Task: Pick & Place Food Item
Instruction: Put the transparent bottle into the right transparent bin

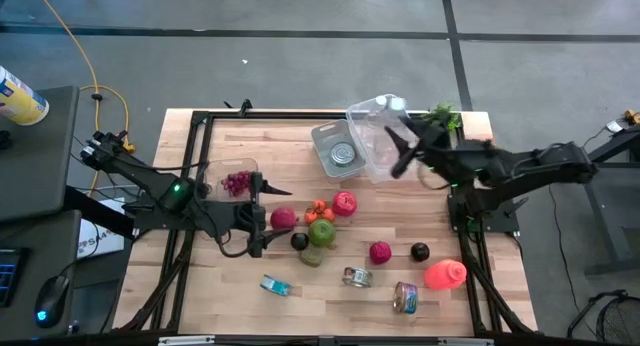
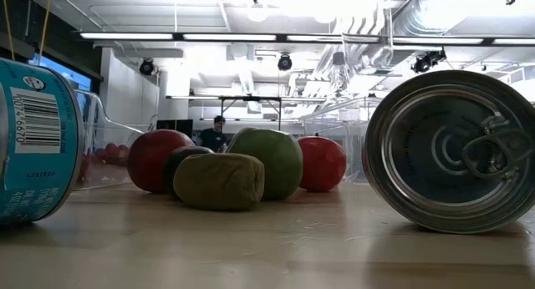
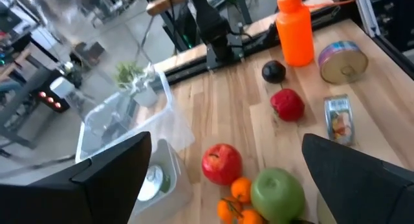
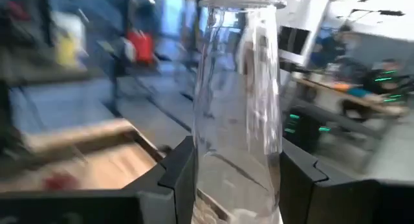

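Up Goes the Clear Bottle

Now the left tool waits wide open by the red apple and green apple on the desk. Further right, the right tool pinches a clear bottle, held in the air near a clear box with a can inside.

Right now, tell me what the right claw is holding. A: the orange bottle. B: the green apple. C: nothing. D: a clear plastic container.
D: the right claw is closed on a clear plastic container, lifted at the table's far side; the right wrist view shows its clear wall pinched between the two dark fingers.
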Controlling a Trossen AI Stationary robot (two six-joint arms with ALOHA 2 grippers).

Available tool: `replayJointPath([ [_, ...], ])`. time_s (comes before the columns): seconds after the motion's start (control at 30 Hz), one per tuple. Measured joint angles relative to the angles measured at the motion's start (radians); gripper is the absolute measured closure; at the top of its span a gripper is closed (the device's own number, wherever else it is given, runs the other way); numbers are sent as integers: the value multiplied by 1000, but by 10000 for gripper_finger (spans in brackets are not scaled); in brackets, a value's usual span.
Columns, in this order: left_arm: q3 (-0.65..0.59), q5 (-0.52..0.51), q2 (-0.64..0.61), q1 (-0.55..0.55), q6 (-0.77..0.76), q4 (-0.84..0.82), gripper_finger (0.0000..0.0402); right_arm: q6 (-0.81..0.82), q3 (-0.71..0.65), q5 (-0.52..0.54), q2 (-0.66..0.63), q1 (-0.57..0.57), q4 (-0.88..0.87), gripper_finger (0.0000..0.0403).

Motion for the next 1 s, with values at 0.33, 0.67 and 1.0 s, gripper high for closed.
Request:
replayJointPath([
  [0.33, 0, -1, 0, 3, -83, -10, 11, -56, -419, -100, -199, -40, 457, 266],
  [0.67, 0, 5, 0, 3, -89, -17, 11, -58, -475, -73, -173, -95, 500, 266],
  [1.0, 0, 65, 0, 3, -146, -58, 11, 72, -475, -76, -53, -146, 398, 266],
])
